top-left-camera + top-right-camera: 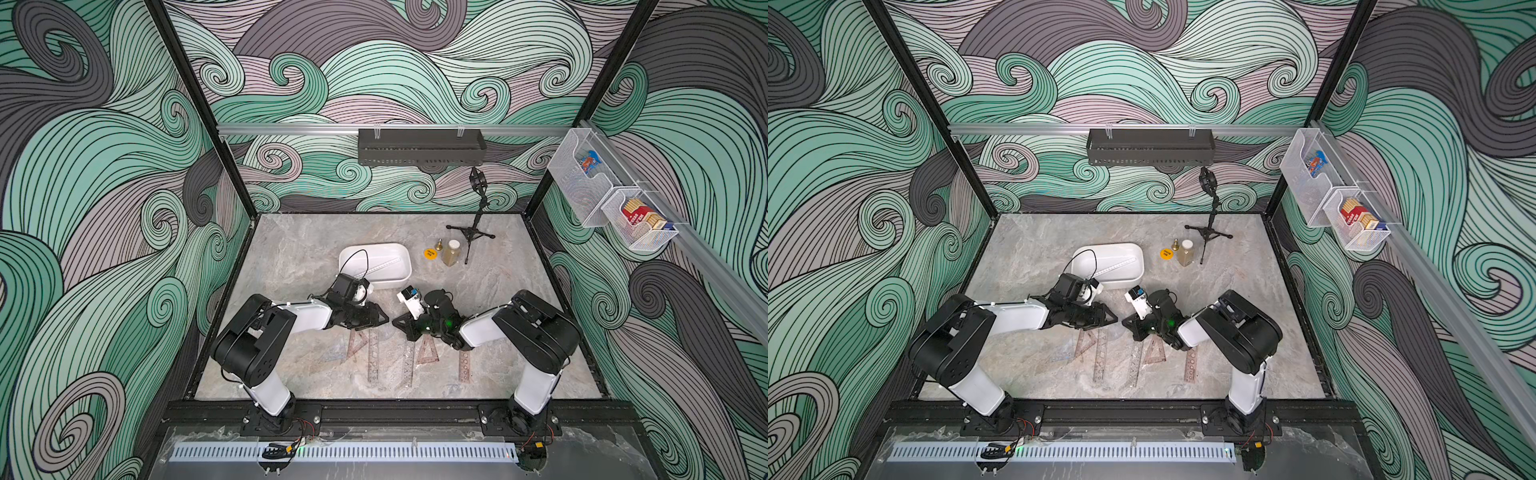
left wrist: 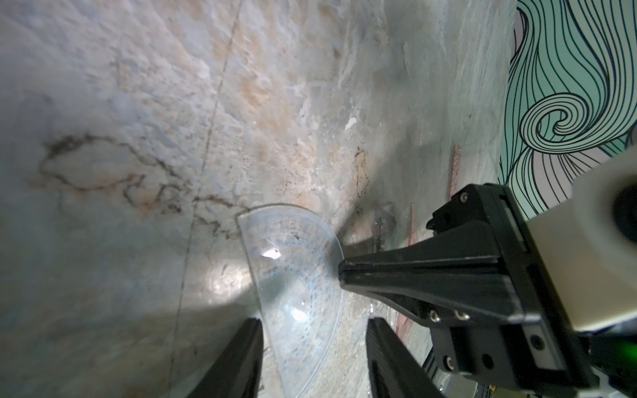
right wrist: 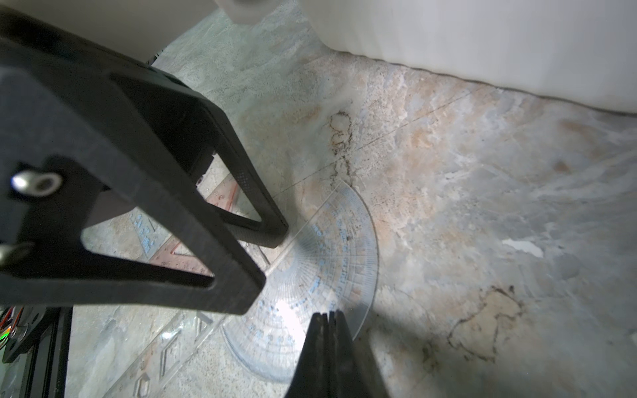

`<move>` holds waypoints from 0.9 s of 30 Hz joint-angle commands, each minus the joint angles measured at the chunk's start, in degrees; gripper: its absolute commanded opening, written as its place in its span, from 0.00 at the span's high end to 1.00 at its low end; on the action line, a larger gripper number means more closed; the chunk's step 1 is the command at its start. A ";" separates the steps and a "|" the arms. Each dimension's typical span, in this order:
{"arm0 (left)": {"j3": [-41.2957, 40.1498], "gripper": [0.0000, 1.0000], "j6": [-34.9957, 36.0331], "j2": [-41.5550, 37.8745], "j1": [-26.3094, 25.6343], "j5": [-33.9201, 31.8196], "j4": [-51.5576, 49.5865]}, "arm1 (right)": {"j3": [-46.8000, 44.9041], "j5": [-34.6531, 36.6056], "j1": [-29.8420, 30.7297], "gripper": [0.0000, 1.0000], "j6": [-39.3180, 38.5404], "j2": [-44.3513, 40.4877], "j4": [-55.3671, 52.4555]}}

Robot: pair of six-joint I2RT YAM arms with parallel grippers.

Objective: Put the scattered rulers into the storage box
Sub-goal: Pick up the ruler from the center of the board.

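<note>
My left gripper (image 2: 313,322), jaws parted and holding nothing, sits at the clear protractor (image 2: 293,262) lying mid-tabletop, my clenched right gripper (image 2: 342,272) touching its curved edge.

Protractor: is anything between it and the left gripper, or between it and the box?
Nothing blocks the left gripper: in its wrist view the protractor shows between its open fingers. The shut right gripper sits at the protractor's curved edge, beside that grasp. Toward the box, only bare table shows.
</note>
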 commanded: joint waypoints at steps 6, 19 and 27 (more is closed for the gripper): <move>-0.34 0.47 -0.21 1.30 -0.56 -0.15 -0.57 | -2.17 2.36 -0.20 1.00 0.47 1.89 -6.86; -0.19 0.47 -0.56 2.29 -0.98 0.84 0.17 | -2.52 3.46 -0.29 1.00 0.95 2.52 -7.30; -0.43 0.47 -0.61 2.17 -1.09 0.84 0.38 | -3.12 3.95 -0.46 1.00 1.43 2.48 -7.41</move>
